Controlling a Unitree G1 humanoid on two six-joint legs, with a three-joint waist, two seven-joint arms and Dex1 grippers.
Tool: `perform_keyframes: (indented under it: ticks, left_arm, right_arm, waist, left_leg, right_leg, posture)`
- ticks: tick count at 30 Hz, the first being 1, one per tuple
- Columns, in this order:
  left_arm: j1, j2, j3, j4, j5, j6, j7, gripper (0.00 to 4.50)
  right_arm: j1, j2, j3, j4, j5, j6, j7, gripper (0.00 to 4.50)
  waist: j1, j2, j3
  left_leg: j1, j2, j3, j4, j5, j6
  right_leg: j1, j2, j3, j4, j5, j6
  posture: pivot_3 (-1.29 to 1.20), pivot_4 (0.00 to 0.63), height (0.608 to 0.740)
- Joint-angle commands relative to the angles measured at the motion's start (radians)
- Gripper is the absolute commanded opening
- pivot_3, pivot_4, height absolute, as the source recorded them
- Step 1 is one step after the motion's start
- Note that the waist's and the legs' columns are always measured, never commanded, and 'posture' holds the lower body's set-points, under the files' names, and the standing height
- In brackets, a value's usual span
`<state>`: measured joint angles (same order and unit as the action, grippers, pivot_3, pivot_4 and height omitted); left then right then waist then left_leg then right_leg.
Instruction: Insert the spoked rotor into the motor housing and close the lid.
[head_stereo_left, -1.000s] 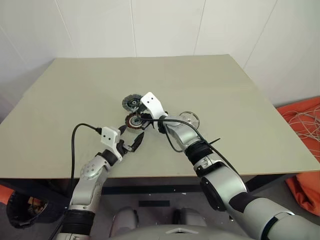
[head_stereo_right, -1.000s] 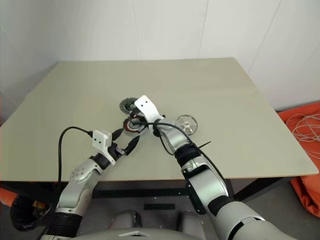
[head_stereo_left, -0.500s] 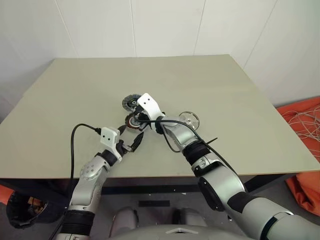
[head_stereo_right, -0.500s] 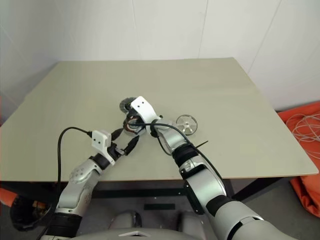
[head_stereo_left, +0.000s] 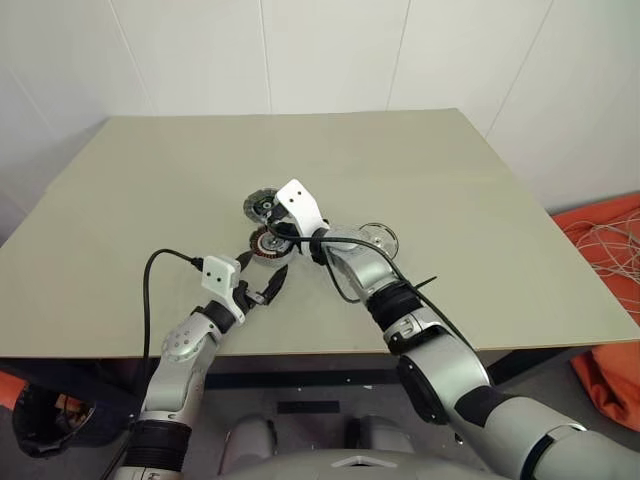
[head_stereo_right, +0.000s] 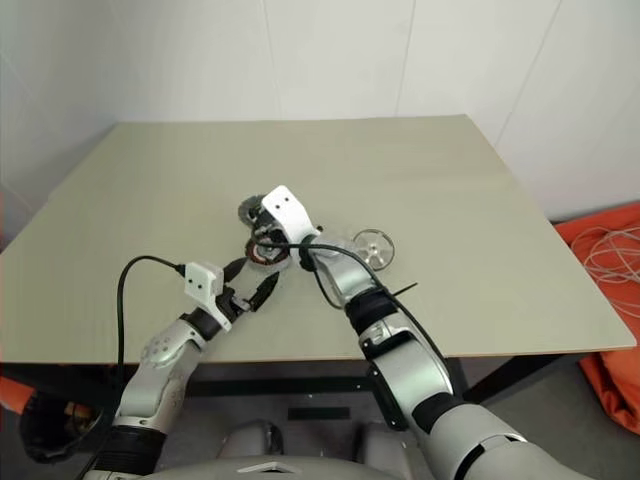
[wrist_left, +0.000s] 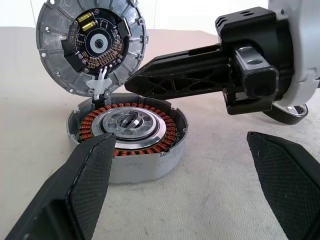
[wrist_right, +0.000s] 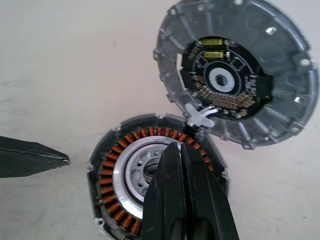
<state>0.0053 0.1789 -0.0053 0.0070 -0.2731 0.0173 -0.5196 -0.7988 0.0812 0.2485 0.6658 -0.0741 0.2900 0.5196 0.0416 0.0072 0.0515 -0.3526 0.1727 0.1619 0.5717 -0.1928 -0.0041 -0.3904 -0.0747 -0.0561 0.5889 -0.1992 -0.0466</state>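
- The counter (head_stereo_left: 150, 180) is a plain pale beige, without any pattern.
- The motor housing (wrist_left: 127, 137) has a light grey wall, a ring of copper-orange windings and a shiny silver centre hub.
- The lid (wrist_left: 91, 46), just beside the motor housing, is matte silver-grey with a black circuit board, small yellow parts and a white centre ring.
- The spoked rotor (head_stereo_right: 373, 247) is shiny silver.
- The right gripper (wrist_right: 182, 200) has black fingers and a white wrist block.
- The left gripper (wrist_left: 185, 185) has black, finely cross-hatched fingers (wrist_left: 75, 190).

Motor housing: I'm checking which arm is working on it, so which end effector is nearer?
Right. The right end effector hangs just over the motor housing, fingers together; the left end effector waits open beside it.
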Motion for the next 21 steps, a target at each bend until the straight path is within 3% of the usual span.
perform_keyframes:
  ticks: [1, 21]
  left_arm:
    - [-0.017, 0.003, 0.008, -0.014, -0.007, -0.022, -0.007, 4.50]
    - [-0.001, 0.005, 0.009, -0.041, -0.011, -0.016, -0.001, 4.50]
  right_arm:
    - [-0.007, 0.013, 0.011, -0.046, 0.009, -0.006, 0.018, 0.03]
    - [-0.036, 0.001, 0.012, 0.067, -0.025, -0.010, -0.017, 0.03]
  waist:
    - [0.000, 0.000, 0.000]
    - [0.000, 0.000, 0.000]
  left_leg:
    - [0.000, 0.000, 0.000, 0.000, 0.000, 0.000]
    - [0.000, 0.000, 0.000, 0.000, 0.000, 0.000]
  right_leg:
    - [0.000, 0.000, 0.000, 0.000, 0.000, 0.000]
    - [0.000, 0.000, 0.000, 0.000, 0.000, 0.000]
  posture:
    - [0.00, 0.000, 0.740]
    - [0.00, 0.000, 0.740]
